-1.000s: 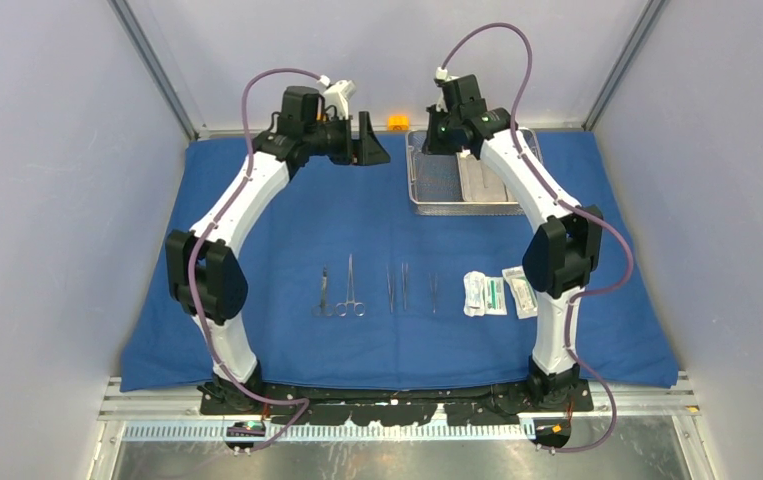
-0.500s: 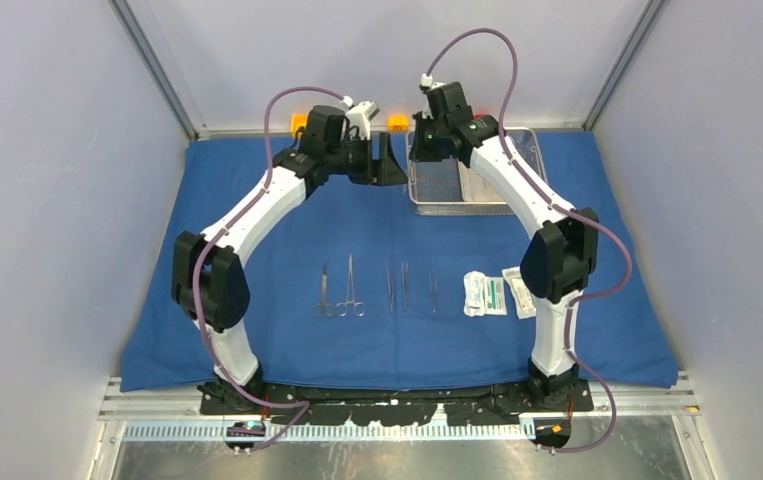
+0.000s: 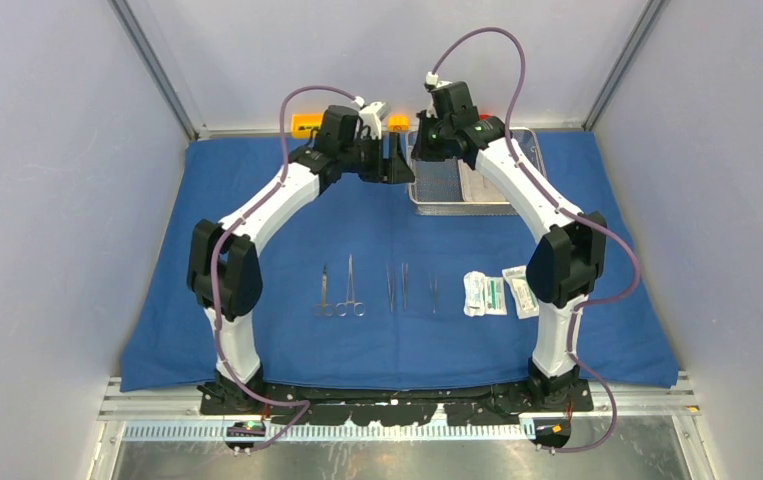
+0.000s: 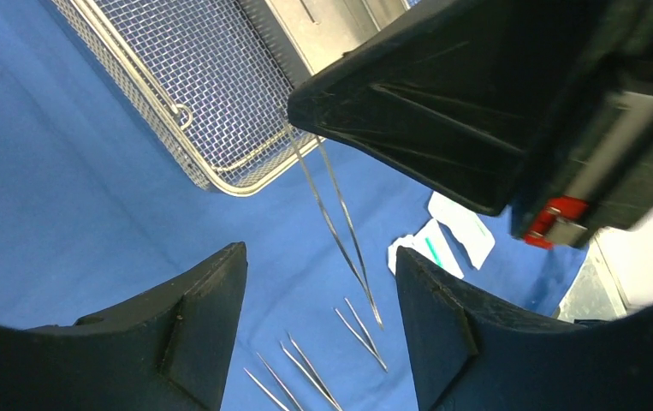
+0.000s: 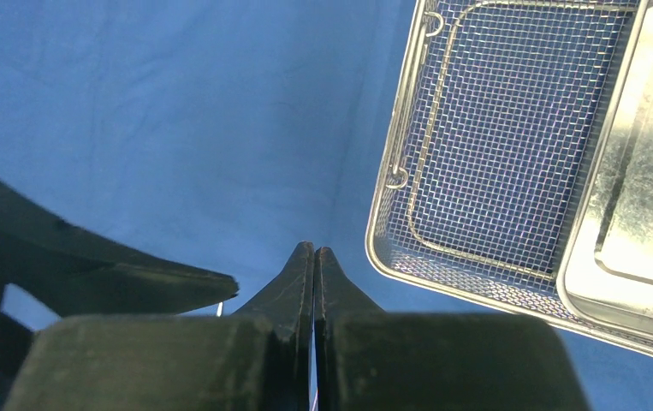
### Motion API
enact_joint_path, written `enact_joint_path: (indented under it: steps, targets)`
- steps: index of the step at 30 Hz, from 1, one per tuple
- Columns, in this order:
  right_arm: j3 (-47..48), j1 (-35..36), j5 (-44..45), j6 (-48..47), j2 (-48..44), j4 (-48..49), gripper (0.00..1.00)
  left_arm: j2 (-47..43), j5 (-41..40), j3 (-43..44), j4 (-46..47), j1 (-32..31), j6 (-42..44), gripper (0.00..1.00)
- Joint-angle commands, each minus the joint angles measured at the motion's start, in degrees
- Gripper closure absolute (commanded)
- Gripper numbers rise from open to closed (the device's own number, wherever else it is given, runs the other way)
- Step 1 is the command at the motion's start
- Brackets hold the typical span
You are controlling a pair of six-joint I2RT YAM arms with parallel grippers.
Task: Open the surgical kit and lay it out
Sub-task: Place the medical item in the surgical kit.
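- The right tool (image 4: 297,101) is pinched together on the top end of a thin forceps (image 4: 340,218). The forceps hangs point-down in the air, just off the near corner of the tray (image 4: 211,175). Gripping it by the end likely leaves its length free for a second grip.
- The left tool (image 4: 318,251) has its fingers apart, facing the right tool. Its own camera shows the fingers either side of the forceps' lower half and not touching it. This reads as a handover being lined up.
- The tray sits at the far right of the cloth (image 3: 257,210), with the pan (image 3: 487,180) in its right half. The mesh that shows is bare, so this may be the last piece out.
- A row (image 3: 377,290) of scissors and forceps lies side by side mid-cloth, each piece apart from the next, probably so each can be picked up singly.
- The packets (image 3: 497,293) lie right of the row, kept off the steel.
- The cloth is spread flat over the table as the working field.
- The forceps is slim and can swing, so the left tool should clamp before the right lets go.
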Motion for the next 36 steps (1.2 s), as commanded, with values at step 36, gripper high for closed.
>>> enact_joint_path:
  steps: [36]
  targets:
    - [0.5,0.2,-2.0,0.9,-1.5,3.0,1.00,7.5,2.8,10.0,0.8,-0.8,-1.3,0.68]
